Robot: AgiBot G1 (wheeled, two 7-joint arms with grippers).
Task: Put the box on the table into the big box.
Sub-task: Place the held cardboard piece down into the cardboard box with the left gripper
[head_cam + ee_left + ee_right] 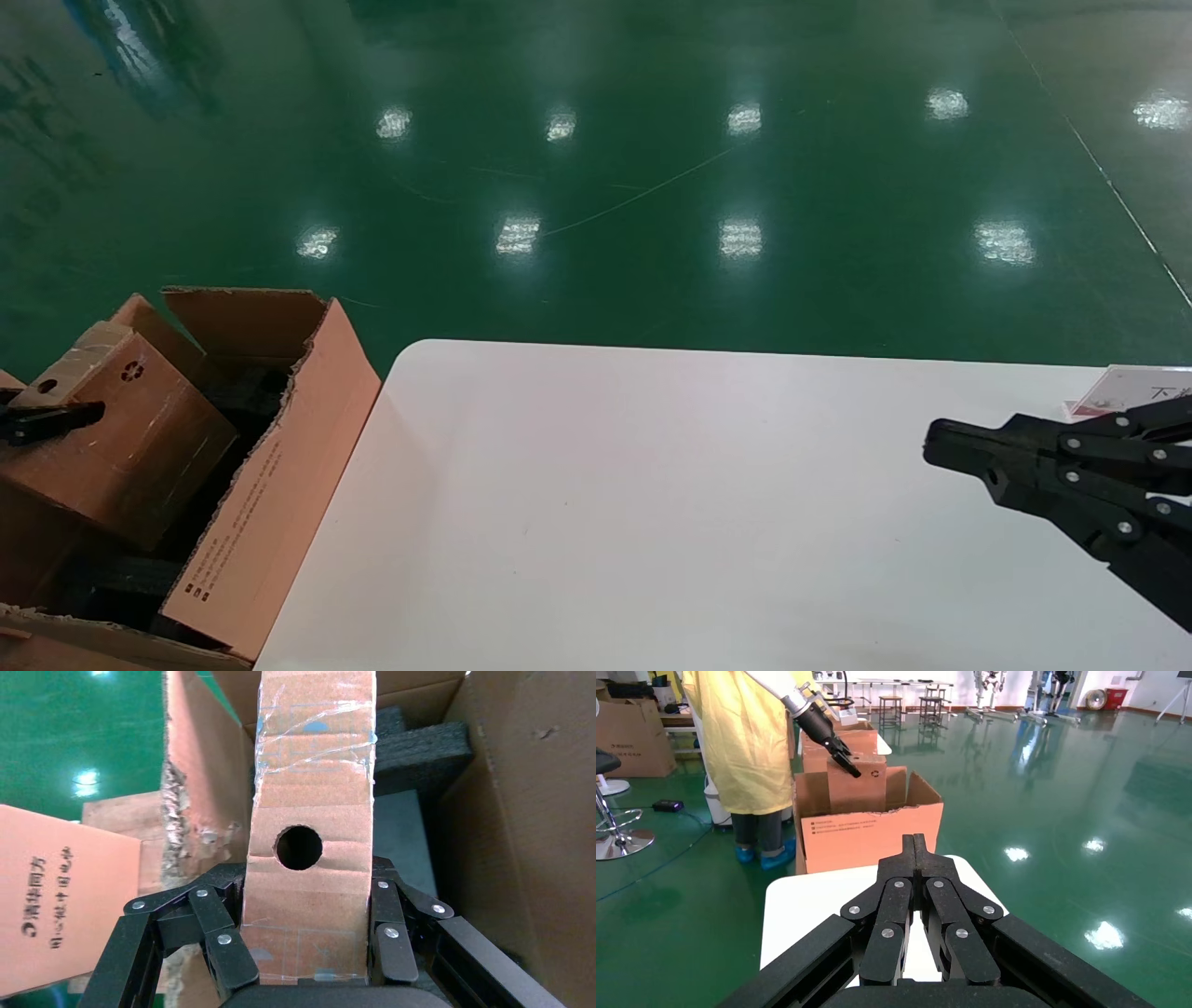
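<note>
My left gripper (56, 419) is shut on the small brown box (121, 438), which has a round hole and a recycling symbol. It holds the box tilted, partly inside the open big box (279, 485) that stands off the table's left end. In the left wrist view the fingers (383, 910) clamp both sides of the small box (309, 776), above the black padding (422, 748) and the big box's wall (520, 811). My right gripper (941, 447) is shut and empty above the right side of the white table (652, 513). It also shows in the right wrist view (914, 843).
A white card (1131, 387) lies at the table's far right edge. In the right wrist view a person in a yellow gown (747, 741) stands just left of the big box (870, 836), with more cartons (635, 734) beyond. Glossy green floor surrounds the table.
</note>
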